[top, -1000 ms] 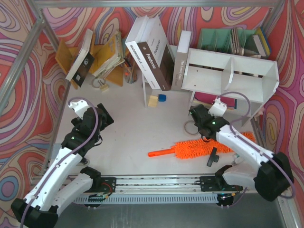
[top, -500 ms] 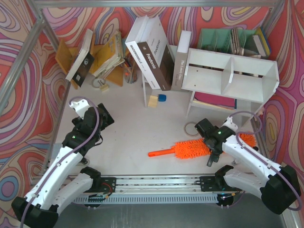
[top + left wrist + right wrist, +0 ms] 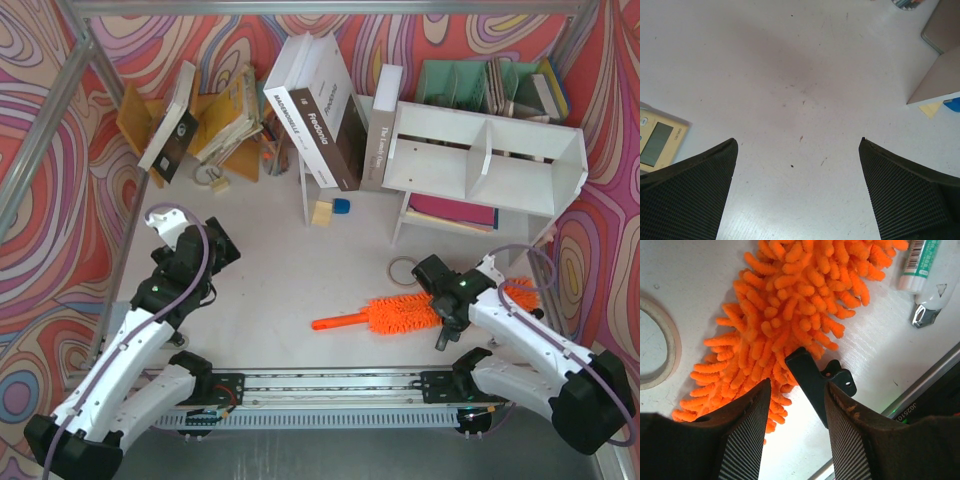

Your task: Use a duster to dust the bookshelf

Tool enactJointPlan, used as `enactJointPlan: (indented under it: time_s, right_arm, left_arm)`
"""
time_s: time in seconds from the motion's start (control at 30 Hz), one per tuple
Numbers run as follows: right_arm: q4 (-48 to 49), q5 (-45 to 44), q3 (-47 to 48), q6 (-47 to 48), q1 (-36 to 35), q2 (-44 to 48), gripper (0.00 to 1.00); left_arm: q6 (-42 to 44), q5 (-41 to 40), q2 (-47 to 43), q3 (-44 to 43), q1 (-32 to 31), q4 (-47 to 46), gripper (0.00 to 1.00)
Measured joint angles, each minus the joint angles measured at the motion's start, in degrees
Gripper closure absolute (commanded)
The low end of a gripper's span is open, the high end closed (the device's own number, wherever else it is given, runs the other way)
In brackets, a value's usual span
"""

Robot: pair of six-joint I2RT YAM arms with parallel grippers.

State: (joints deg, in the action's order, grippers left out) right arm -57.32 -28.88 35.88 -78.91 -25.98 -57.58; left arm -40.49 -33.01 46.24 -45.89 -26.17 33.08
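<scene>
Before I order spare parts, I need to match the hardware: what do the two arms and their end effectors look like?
The left arm and right arm have white shells with black joints. A pale lilac cable loops along each. A small green light shows on the right one. The left end effector and right end effector each have two black, wedge-shaped fingers with finely ribbed faces.

In the top view I have the duster (image 3: 395, 316) lying on the table (image 3: 280, 290) at lower centre, its handle pointing left. My right gripper (image 3: 446, 315) sits over its head end, with a tape ring (image 3: 403, 270) just above. The bookshelf (image 3: 490, 160) stands at upper right. My left gripper (image 3: 215, 252) is well apart at left.
</scene>
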Motion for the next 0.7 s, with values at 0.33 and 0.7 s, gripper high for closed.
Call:
enactJointPlan:
  time_s: [0.33, 0.7]
  right_arm:
    - [-0.94, -0.98, -0.66, -3.76, 0.02, -1.49, 0.53]
    - [2.38, -2.6, -3.69, -4.02, 0.02, -2.05, 0.49]
  left_arm:
    - [0.0, 0.0, 0.11, 0.0, 0.0, -0.13, 0.02]
    - [0.0, 0.0, 0.11, 0.04, 0.0, -0.15, 0.02]
